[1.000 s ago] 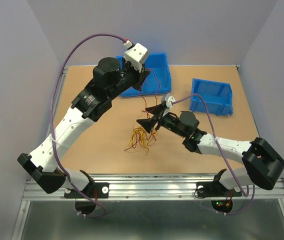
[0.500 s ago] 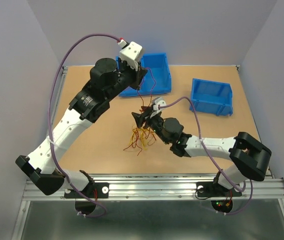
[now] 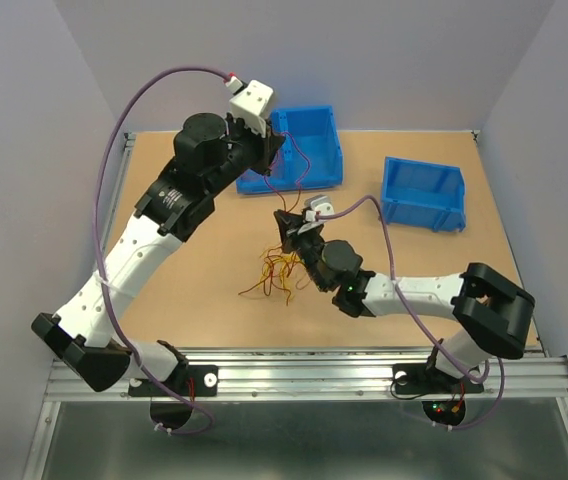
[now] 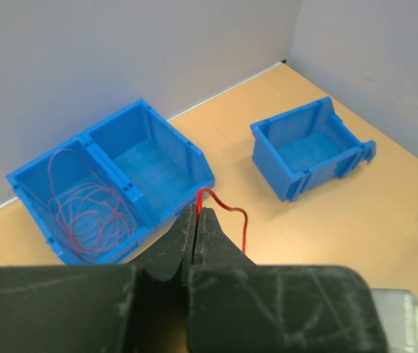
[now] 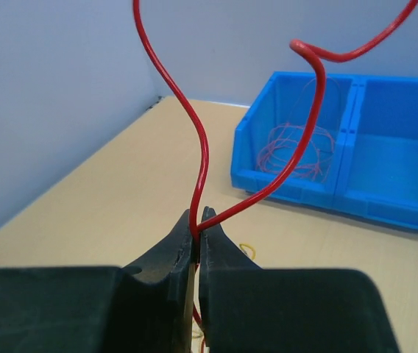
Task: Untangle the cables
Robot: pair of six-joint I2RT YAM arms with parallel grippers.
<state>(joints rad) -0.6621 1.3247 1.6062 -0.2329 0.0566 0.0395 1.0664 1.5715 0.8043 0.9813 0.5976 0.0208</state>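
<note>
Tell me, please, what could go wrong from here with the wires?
1. The left end effector and the right end effector are both shut on what looks like one red wire; pulling apart could snap it or let it slip out.
2. Two strands enter the right end effector, so a pull may tighten a loop.
3. The tangle lies close by the right end effector; if the wire runs into it, lifting may drag it along.

Tangle: orange, yellow and dark red cables [image 3: 279, 272] are lying in small loops on the table [image 3: 184, 270].
Red cable [image 5: 203, 147]: rising in two curving strands from the clamped right gripper [image 5: 196, 220], also being pinched by the left gripper [image 4: 196, 218].
Coiled cables [image 4: 84, 209]: resting looped inside one blue bin [image 4: 183, 147] compartment.
</note>
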